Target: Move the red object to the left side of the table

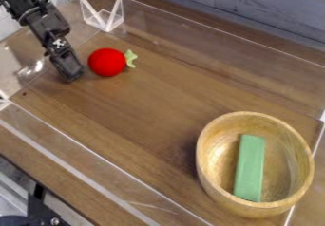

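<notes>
A wide stretch of the table (152, 125) is lying bare between the red object (110, 63) near the upper left and the wooden bowl (254, 163) at the lower right, giving open passage across the middle. The gripper (66, 66) is standing just beside the red object on its left, crowding the narrow strip between it and the left clear wall (32, 73). The clear walls are hemming in every edge, and the bowl, holding a green block (252, 167), is filling the lower right corner.
</notes>
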Robot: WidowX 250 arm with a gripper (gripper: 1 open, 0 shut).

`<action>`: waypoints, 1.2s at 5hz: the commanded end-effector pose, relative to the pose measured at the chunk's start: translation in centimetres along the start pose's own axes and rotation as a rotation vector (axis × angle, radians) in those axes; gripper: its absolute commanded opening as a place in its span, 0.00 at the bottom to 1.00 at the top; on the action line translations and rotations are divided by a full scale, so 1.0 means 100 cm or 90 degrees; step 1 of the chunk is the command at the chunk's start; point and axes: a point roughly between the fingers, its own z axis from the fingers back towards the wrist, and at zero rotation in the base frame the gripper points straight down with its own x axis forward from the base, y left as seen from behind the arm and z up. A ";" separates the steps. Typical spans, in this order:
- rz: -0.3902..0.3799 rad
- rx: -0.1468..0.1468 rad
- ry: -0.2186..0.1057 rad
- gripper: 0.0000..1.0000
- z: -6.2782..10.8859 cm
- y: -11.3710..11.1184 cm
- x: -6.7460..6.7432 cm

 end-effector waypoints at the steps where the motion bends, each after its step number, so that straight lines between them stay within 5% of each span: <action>1: 0.125 0.055 -0.090 1.00 0.033 0.013 -0.035; 3: 0.080 0.008 -0.071 1.00 0.027 -0.004 -0.019; 5: 0.109 -0.018 -0.116 1.00 0.020 -0.017 -0.010; 6: 0.109 -0.035 -0.118 1.00 0.015 -0.026 -0.010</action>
